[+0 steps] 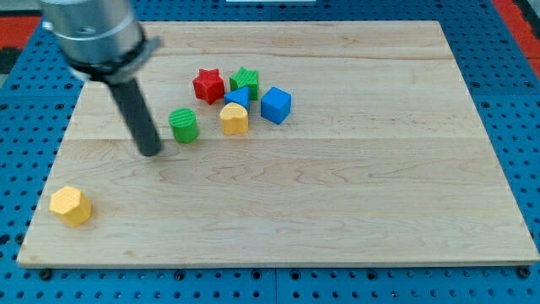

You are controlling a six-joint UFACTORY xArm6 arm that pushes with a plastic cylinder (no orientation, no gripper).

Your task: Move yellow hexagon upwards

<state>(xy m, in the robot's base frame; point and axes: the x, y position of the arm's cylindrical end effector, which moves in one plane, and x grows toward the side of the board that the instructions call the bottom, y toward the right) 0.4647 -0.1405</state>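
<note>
The yellow hexagon (70, 205) lies near the wooden board's bottom left corner. My tip (150, 152) rests on the board above and to the right of it, well apart from it. The tip stands just left of a green cylinder (183, 125), with a small gap between them.
A cluster sits at the view's upper middle: a red star (208, 85), a green star (245, 81), a small blue block (239, 98), a blue cube (275, 105) and a yellow heart-like block (234, 119). The wooden board (337, 194) ends at a blue perforated table (506, 101).
</note>
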